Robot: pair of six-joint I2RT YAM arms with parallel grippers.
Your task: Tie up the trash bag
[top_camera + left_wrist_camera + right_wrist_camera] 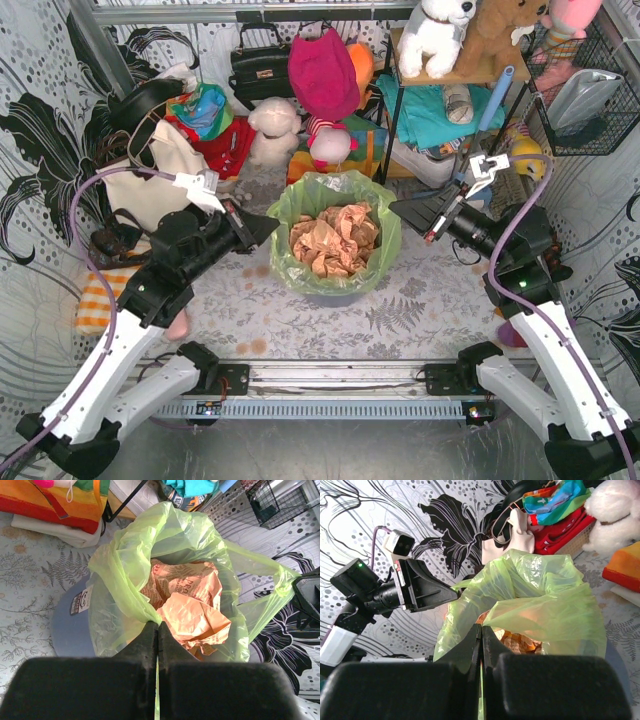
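The thin translucent light-green plastic trash bag (383, 240) sat at the middle of the frame, lining a round blue-grey plastic bin (70, 630). It was open at the top, with crumpled tan-orange paper (335, 240) heaped inside. Its rim was drawn out to either side. The left claw (265, 228) was closed tight on the film at the left edge, and the right claw (400, 210) was closed on a stretched flap at the right edge. A sliver of green showed between each pair of fingers in the wrist views. Nothing was crossed or knotted yet, so I took this for the gathering step, with both sides caught. Next, I'd say, the two ends needed lifting clear of the paper and crossing over the mouth, without the thin film tearing or slipping free. The bin stood on the fern-patterned counter (400, 310).
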